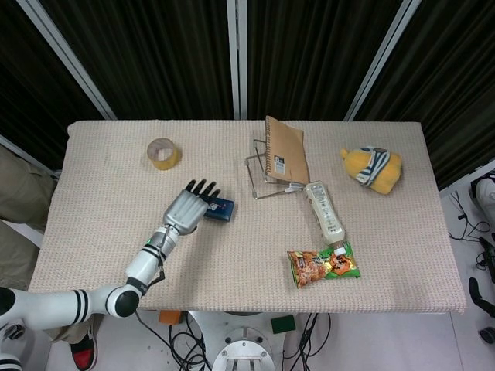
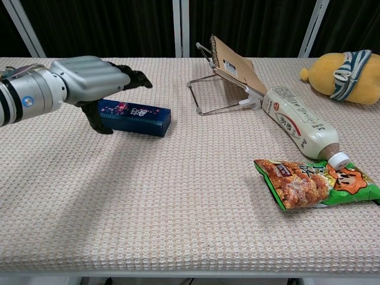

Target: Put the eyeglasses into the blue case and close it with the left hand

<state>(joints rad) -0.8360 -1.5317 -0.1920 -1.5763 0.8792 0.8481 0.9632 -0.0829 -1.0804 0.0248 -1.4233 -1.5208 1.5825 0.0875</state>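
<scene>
The left robot hand (image 2: 89, 80) hovers palm-down over the closed blue case (image 2: 138, 117), fingers extended (holding nothing).

No legible text anywhere; print on bottle (image 2: 300, 126) and snack bag (image 2: 314, 183) too small.

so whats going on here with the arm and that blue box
The robot's left hand hovers over the left end of the closed dark blue rectangular case on the beige woven table, fingers apart, holding nothing. No eyeglasses are visible. A tan spiral notebook on a wire stand sits further right, untouched.
</scene>
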